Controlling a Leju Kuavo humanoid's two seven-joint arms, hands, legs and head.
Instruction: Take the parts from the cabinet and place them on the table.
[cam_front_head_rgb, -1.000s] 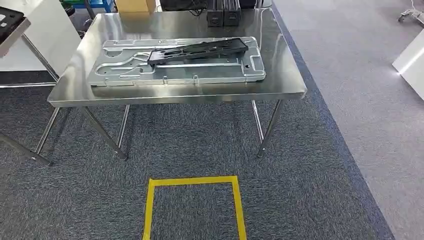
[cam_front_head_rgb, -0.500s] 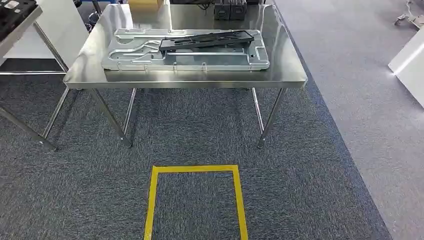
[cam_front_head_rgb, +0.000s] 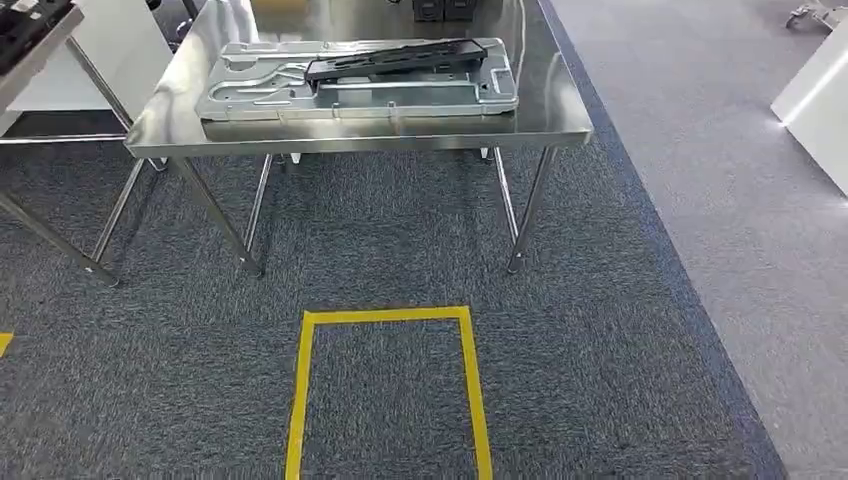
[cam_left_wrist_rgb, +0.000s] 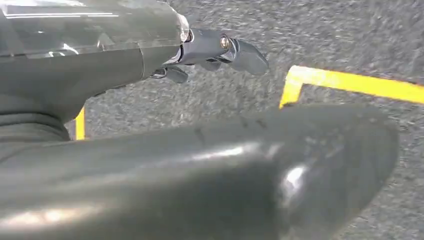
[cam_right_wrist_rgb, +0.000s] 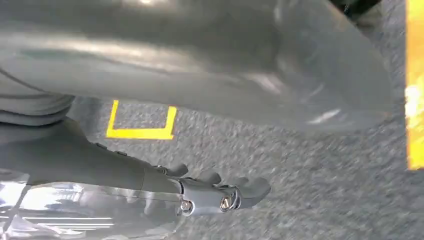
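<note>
A stainless-steel table on thin metal legs stands on dark grey carpet, carrying a large pale grey stamped sheet-metal panel that lies flat along the table's near edge and spans most of its width. On top of the panel rests a long black plastic part, slightly askew, running from the panel's middle toward its far right corner. On the carpet in front of the table's near edge, a rectangle of yellow floor tape marks a standing spot. At the left edge of the head view, the corner of a second table holds a dark tray. The left hand hangs above the carpet near a corner of yellow tape, its dark fingers loosely apart and holding nothing. The right hand likewise hangs over the carpet, fingers slightly curled and apart, with nothing in them.
</note>
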